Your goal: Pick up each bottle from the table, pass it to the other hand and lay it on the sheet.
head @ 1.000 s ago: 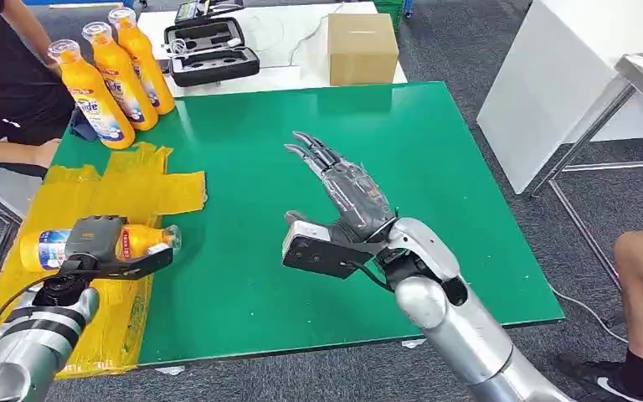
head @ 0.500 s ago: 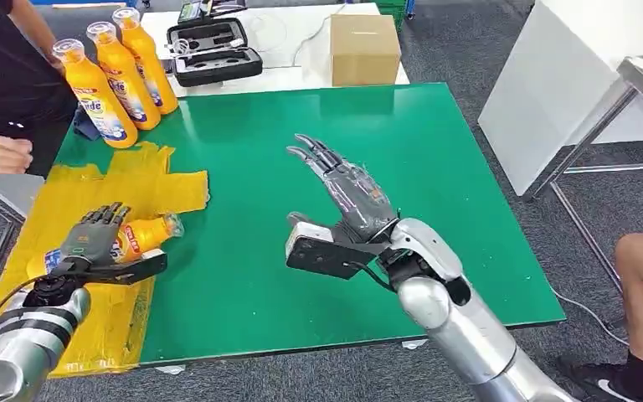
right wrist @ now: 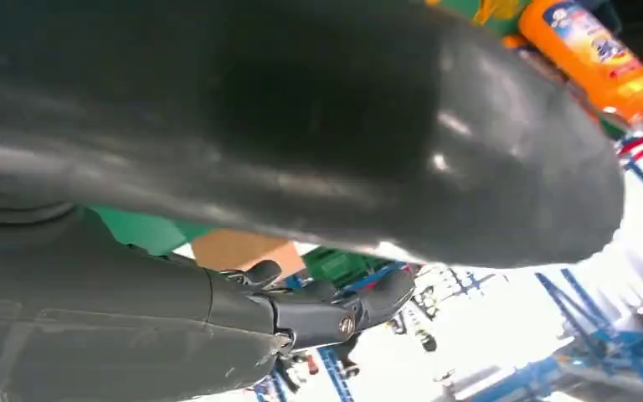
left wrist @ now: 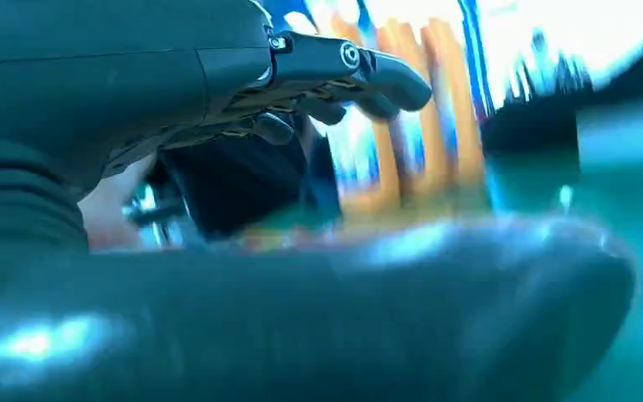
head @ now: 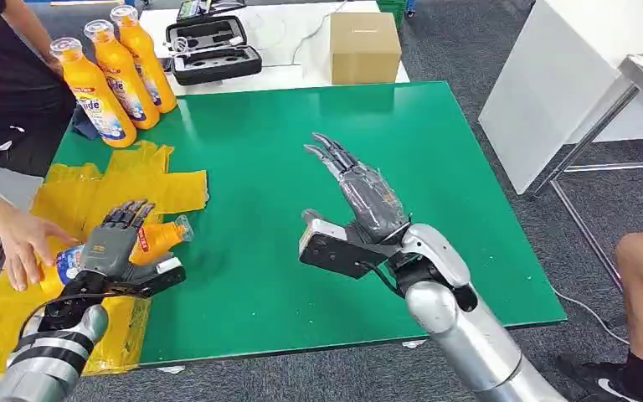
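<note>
Left robot hand (head: 115, 244) lifted — fingers spread.

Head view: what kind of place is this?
Probably a robot test lab or workshop: green work table on grey carpet, open black foam-lined equipment case, brown cardboard box on a white table behind.

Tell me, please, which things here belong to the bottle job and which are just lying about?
Job:
lying bottle on the yellow sheet
three standing bottles
left hand, fingers spread over the lying bottle
right hand, open

Lying about:
cardboard box
black case
</note>
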`<control>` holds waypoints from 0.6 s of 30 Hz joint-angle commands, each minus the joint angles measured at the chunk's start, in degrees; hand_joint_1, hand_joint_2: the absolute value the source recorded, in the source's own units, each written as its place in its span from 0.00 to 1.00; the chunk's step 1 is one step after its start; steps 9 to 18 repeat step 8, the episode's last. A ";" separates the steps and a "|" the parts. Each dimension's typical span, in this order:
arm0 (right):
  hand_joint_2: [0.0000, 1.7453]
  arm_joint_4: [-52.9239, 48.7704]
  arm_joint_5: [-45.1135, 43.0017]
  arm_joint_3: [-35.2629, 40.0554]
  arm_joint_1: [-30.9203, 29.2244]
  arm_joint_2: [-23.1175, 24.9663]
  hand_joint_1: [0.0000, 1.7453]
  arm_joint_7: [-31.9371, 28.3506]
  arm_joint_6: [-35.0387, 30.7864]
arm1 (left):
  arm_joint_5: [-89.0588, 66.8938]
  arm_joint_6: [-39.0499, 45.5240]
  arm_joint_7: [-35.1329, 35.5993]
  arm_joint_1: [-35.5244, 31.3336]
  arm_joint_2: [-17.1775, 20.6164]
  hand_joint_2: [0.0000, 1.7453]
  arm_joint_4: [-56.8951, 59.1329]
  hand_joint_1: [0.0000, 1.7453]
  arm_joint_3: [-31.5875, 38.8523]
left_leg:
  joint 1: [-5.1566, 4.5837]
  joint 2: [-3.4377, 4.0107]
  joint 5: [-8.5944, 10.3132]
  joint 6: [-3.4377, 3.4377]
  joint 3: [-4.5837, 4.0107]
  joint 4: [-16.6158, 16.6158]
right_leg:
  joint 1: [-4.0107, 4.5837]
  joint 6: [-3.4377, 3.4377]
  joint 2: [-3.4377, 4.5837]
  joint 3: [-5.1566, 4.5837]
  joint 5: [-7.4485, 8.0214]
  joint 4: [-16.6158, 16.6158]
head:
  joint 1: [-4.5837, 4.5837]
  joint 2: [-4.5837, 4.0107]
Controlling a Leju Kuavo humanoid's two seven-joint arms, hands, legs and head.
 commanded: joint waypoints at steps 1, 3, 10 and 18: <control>0.00 1.60 0.45 -1.89 2.89 1.31 0.00 -0.46 -0.87 | 0.54 4.93 3.01 3.65 -7.88 0.00 -17.47 0.00 6.72 | 0.06 -0.11 -0.07 -0.04 0.04 0.03 | 0.07 -0.07 -0.16 0.09 -0.08 -0.01 | -0.04 0.00; 0.00 1.26 0.69 -1.82 3.68 1.72 0.00 -0.77 -1.37 | 3.29 4.93 -0.89 4.33 -11.46 0.00 -22.05 0.00 11.71 | 0.10 -0.10 -0.10 -0.04 -0.01 0.08 | 0.12 -0.09 -0.17 0.08 -0.09 0.00 | -0.02 0.00; 0.00 1.26 0.69 -1.82 3.68 1.72 0.00 -0.77 -1.37 | 3.29 4.93 -0.89 4.33 -11.46 0.00 -22.05 0.00 11.71 | 0.09 0.00 -0.18 -0.06 0.09 0.08 | 0.12 -0.11 -0.10 0.16 -0.13 0.00 | -0.02 0.00; 0.00 1.26 0.69 -1.82 3.68 1.72 0.00 -0.77 -1.37 | 3.29 4.93 -0.89 4.33 -11.46 0.00 -22.05 0.00 11.71 | 0.09 0.00 -0.18 -0.06 0.09 0.08 | 0.12 -0.11 -0.10 0.16 -0.13 0.00 | -0.02 0.00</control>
